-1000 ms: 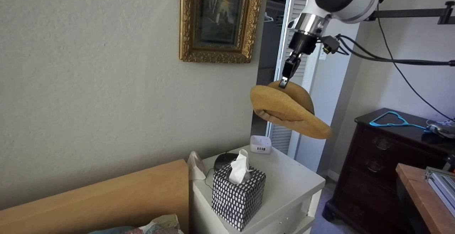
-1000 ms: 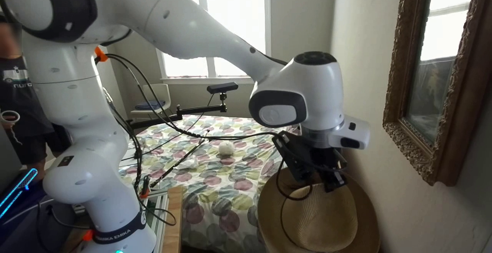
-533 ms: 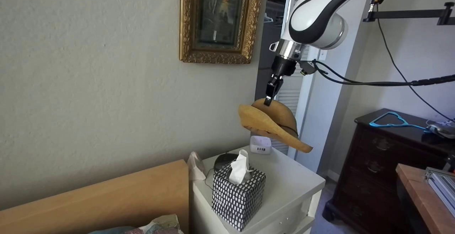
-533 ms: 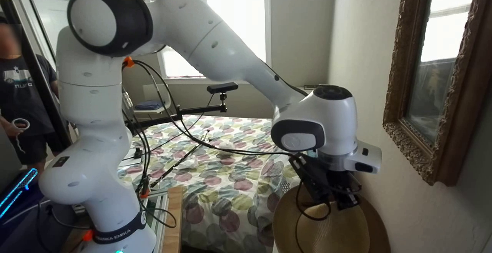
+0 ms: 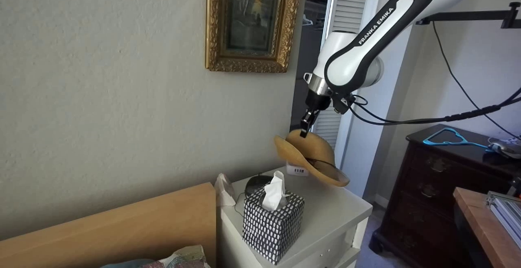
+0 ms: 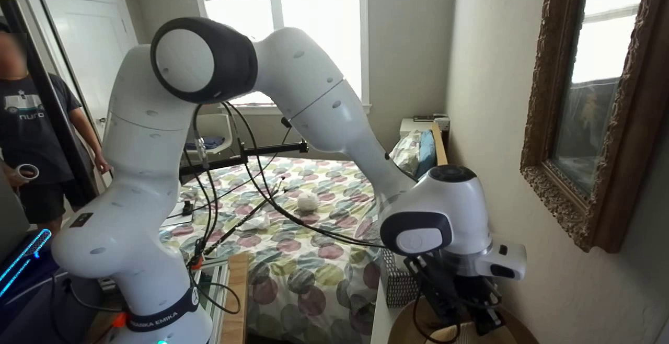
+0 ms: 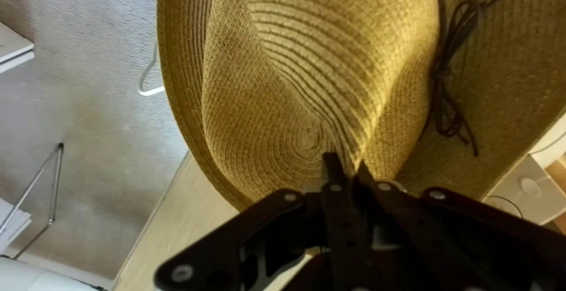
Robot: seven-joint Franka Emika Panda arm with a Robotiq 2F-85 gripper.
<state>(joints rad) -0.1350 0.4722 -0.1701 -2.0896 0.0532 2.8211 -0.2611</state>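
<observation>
A tan straw hat point(image 5: 315, 148) hangs tilted from my gripper point(image 5: 303, 133), which is shut on a pinched fold of its crown. In the wrist view the woven crown of the hat point(image 7: 318, 52) fills the middle, and the fingertips of my gripper point(image 7: 347, 162) close on the crease. A dark cord is tied round the crown. The hat's brim point(image 6: 402, 325) is partly cut off at the bottom of an exterior view. Below the hat stands a white cabinet point(image 5: 346, 207); whether the lower brim touches its top I cannot tell.
A black-and-white tissue box point(image 5: 272, 227) stands on the cabinet in front of the hat. A small white device point(image 5: 297, 171) is partly hidden behind the brim. A dark round object point(image 5: 256, 183), a wooden headboard point(image 5: 122, 227) and a gold-framed picture point(image 5: 210, 23) by the wall are near.
My gripper has come down with the hat in it, from well above the cabinet to just over its top, and shifted towards the wall. The grip has stayed shut.
</observation>
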